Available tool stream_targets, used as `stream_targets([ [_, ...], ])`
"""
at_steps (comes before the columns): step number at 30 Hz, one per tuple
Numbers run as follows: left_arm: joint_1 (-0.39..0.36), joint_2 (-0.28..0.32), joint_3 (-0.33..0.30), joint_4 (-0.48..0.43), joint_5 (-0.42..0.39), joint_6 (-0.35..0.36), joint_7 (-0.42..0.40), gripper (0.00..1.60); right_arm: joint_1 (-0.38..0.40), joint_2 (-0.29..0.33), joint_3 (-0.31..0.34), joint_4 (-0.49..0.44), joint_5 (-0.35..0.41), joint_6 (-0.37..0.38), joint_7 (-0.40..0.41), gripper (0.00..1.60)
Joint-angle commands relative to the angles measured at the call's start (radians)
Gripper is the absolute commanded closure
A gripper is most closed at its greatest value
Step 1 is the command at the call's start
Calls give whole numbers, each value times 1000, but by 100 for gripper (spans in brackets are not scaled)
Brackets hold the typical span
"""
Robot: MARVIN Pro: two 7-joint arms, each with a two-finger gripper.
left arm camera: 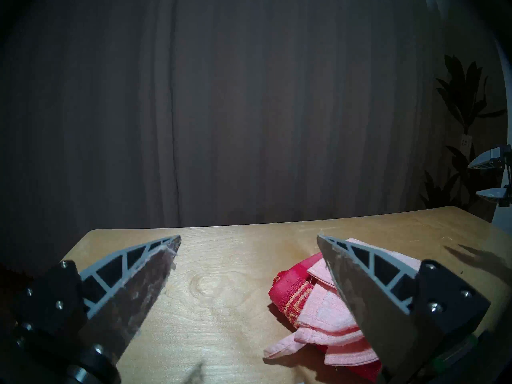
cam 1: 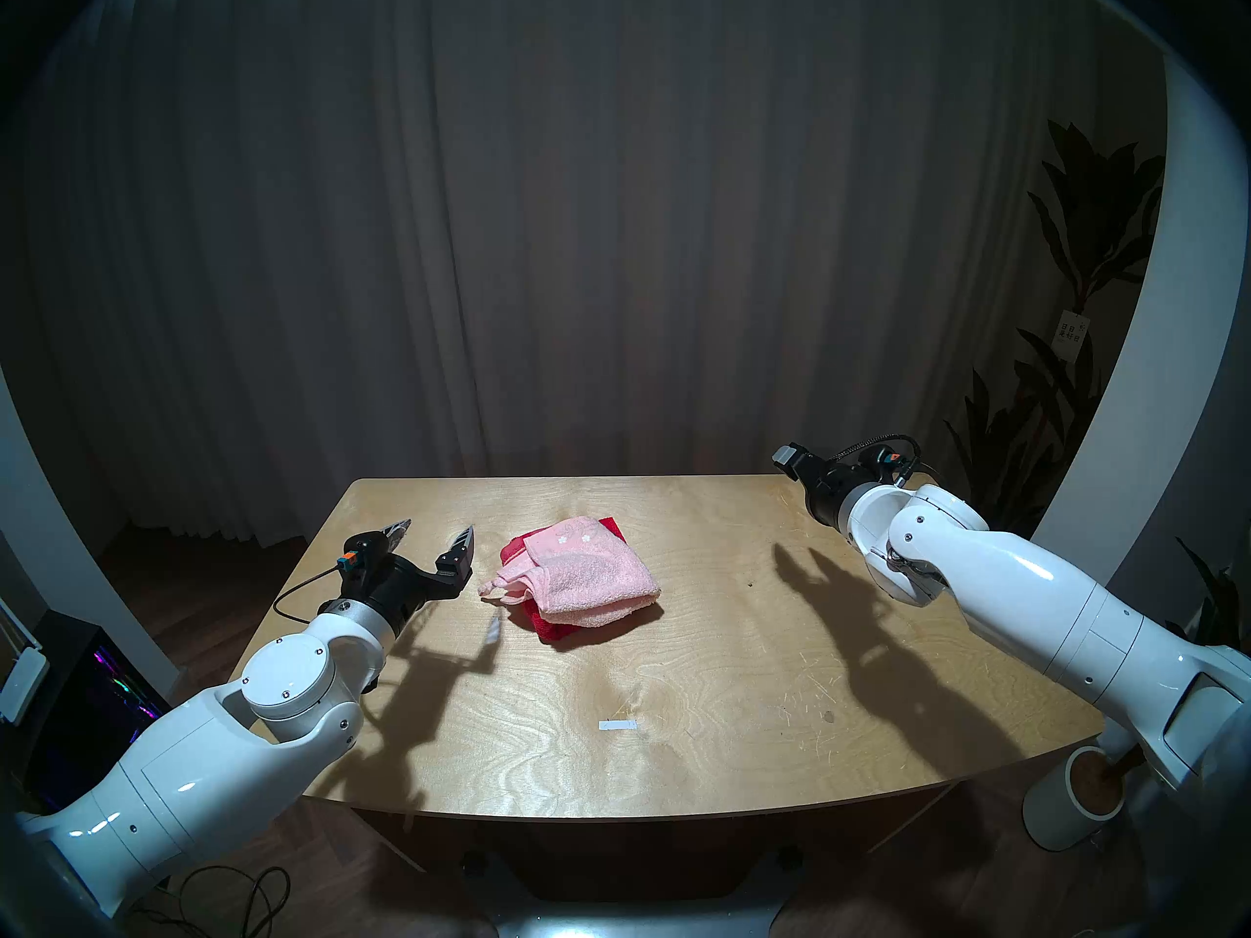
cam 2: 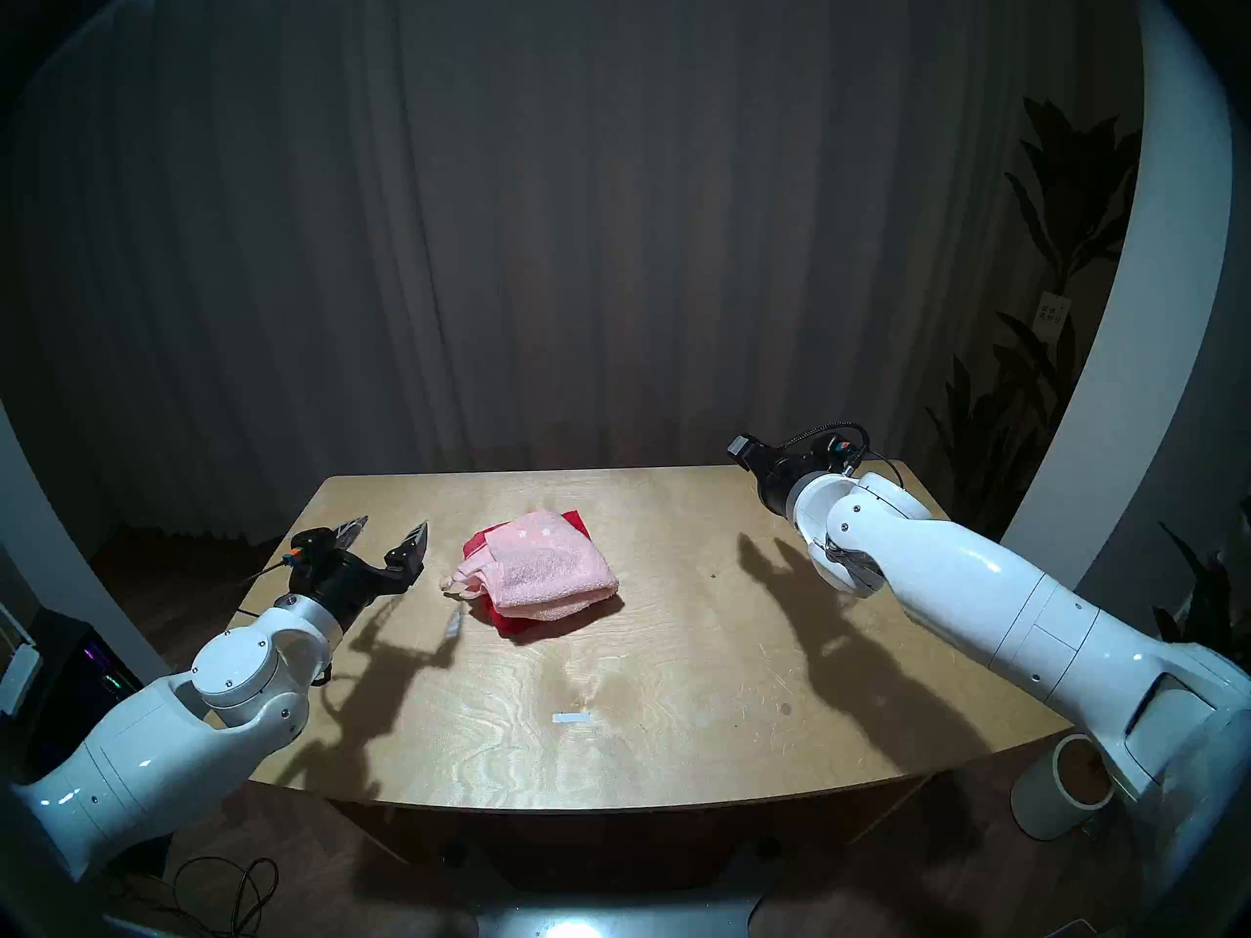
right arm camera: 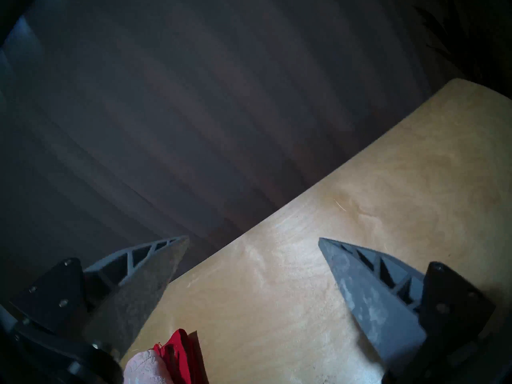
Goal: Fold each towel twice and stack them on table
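Note:
A folded pale pink towel (cam 1: 596, 578) with small white flowers lies on top of a folded red towel (cam 1: 556, 631) near the middle of the plywood table (cam 1: 677, 686). A corner loop of the pink one sticks out toward my left. The left gripper (cam 1: 439, 527) hovers open just left of the stack, with nothing between its fingers; in the left wrist view the gripper (left arm camera: 248, 236) shows the pink towel (left arm camera: 318, 308) and the red towel (left arm camera: 288, 289) partly behind its right finger. The right gripper (right arm camera: 252, 238) stands open and empty above the table's far right corner, well away from the stack.
A short white strip of tape (cam 1: 618, 725) lies on the table in front of the stack. A white cylindrical pot (cam 1: 1076, 801) stands on the floor at the front right corner. Dark curtains hang behind, a plant (cam 1: 1083, 253) at the right, cables on the floor at the left.

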Motion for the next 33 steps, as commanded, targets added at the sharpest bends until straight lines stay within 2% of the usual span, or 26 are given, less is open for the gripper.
stream_targets([
  [1, -93, -48, 18, 20, 79, 11, 47, 0, 22, -11, -26, 15, -102, -20, 98, 0],
  [8, -147, -93, 66, 65, 159, 33, 95, 0, 45, -8, -52, 64, -195, -40, 187, 0],
  [18, -239, -161, 132, 142, 290, 87, 169, 0, 91, -24, -48, 153, -290, -76, 308, 0],
  [21, -269, -208, 142, 181, 341, 97, 213, 0, 82, -56, -38, 193, -270, -97, 348, 0],
  [28, -300, -239, 189, 249, 479, 113, 327, 0, 6, -89, -33, 209, -231, -186, 438, 0],
  [33, -316, -263, 209, 289, 542, 110, 385, 0, -53, -92, -10, 177, -147, -234, 412, 0],
])
